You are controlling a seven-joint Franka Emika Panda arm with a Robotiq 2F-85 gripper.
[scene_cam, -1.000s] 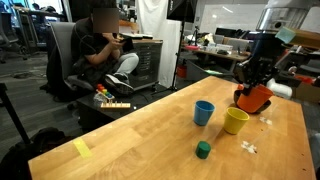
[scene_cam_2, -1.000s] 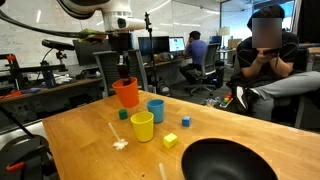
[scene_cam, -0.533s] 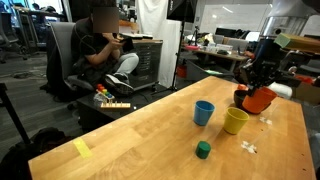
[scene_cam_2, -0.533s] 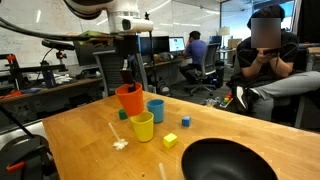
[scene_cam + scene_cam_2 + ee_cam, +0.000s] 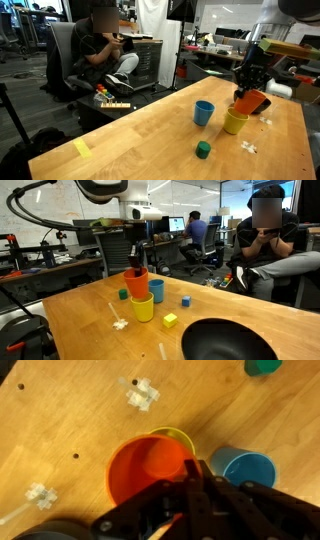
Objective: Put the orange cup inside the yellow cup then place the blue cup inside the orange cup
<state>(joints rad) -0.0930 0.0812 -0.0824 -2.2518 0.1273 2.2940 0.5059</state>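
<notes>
Your gripper (image 5: 244,92) is clamped on the orange cup's (image 5: 255,101) rim. The cup hangs tilted just over the yellow cup (image 5: 235,121), not seated inside; the wrist view shows it overlapping yellow's rim (image 5: 180,437). Blue cup (image 5: 204,113) stands upright just beside yellow on the table (image 5: 140,135). Green cylinder (image 5: 203,150) lies nearby.

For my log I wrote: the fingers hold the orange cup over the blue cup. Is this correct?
Not quite: the fingers hold the orange cup over the yellow cup, not the blue one, as the wrist view shows. The blue cup stands beside them.
</notes>
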